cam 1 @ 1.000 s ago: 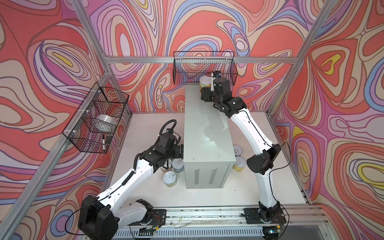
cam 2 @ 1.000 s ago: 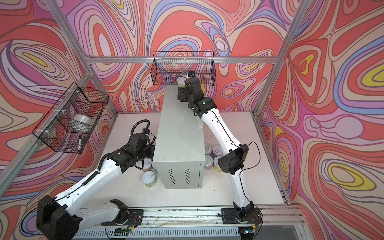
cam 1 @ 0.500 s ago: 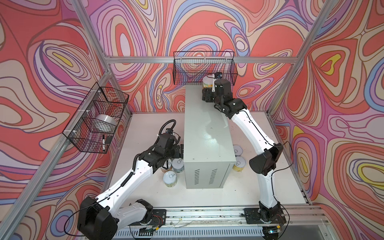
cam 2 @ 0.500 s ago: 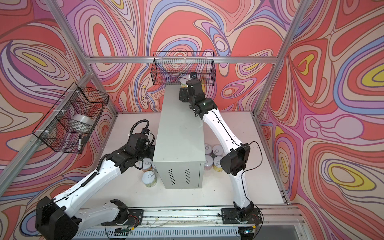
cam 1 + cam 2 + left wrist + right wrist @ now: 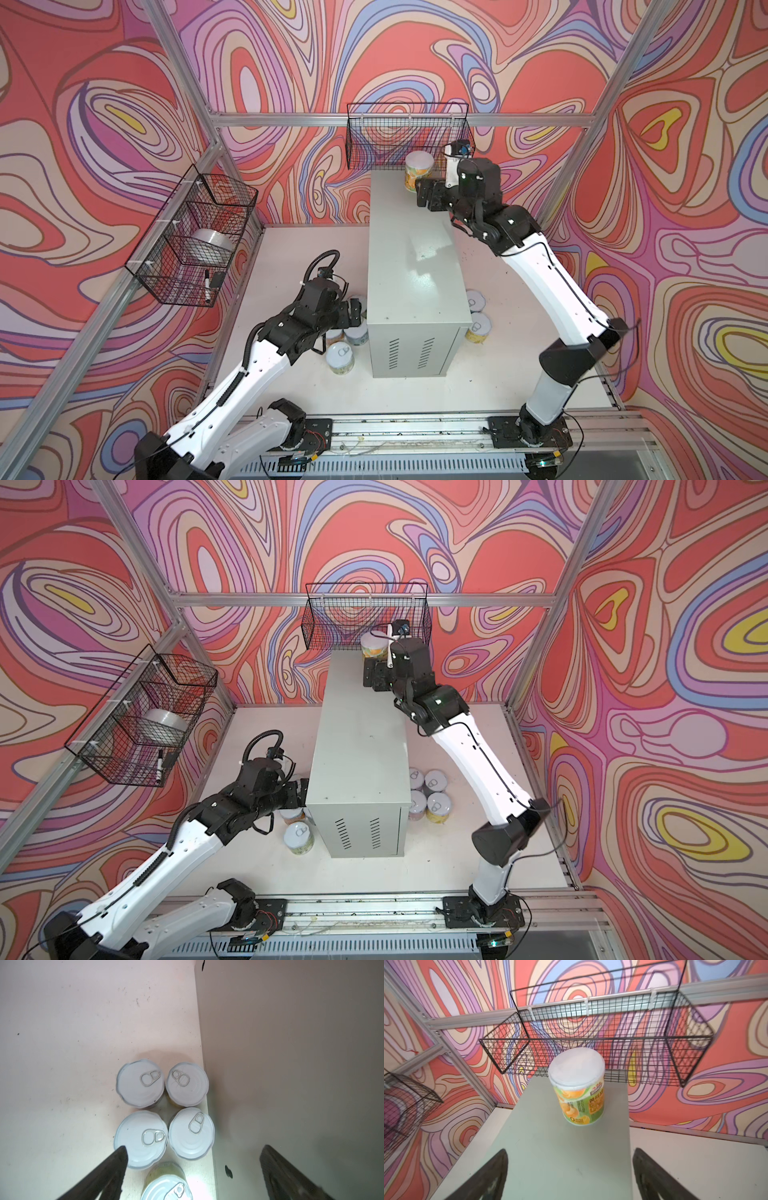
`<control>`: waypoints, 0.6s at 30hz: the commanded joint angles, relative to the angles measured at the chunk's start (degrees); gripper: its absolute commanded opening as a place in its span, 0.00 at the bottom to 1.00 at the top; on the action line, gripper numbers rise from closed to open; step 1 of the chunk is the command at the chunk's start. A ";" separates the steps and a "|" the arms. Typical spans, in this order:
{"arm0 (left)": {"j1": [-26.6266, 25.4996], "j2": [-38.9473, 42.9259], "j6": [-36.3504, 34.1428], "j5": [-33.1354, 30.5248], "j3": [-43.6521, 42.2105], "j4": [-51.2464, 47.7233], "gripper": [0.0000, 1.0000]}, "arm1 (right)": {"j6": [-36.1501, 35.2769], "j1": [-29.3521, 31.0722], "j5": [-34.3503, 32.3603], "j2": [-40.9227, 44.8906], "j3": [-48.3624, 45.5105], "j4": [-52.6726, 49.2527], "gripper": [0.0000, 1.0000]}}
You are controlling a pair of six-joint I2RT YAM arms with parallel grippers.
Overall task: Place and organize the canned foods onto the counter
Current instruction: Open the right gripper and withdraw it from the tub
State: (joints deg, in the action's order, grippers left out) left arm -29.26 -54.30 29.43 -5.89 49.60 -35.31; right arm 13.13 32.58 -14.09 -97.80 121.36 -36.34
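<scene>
Right claw (image 5: 569, 1154) gapes over grey counter (image 5: 415, 282) amid swirly walls (image 5: 104, 104).

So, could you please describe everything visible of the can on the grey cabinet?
The can is a short, upright cylinder with a pale top and a green-and-orange fruit label. It stands alone at the far end of the cabinet top, below the wire basket. The right gripper, fingers open, is clear of it.
</scene>
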 commanded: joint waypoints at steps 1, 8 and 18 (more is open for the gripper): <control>-1.17 3.37 5.13 -2.13 -2.70 -6.62 0.99 | 0.21 -0.19 -0.72 7.47 -7.58 -0.39 0.97; -6.08 7.02 11.76 -3.95 -8.82 -9.32 0.98 | 3.02 -1.94 -2.66 21.77 -24.04 -7.14 0.97; -10.48 7.53 16.27 -7.42 -14.43 -7.85 0.99 | 8.37 -9.79 -1.03 34.76 -44.68 -11.07 0.98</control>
State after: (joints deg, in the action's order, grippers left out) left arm -39.35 -47.59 42.92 -11.38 36.53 -42.61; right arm 19.25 24.29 -15.84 -65.12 79.33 -45.41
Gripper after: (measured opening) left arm 0.986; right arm 0.982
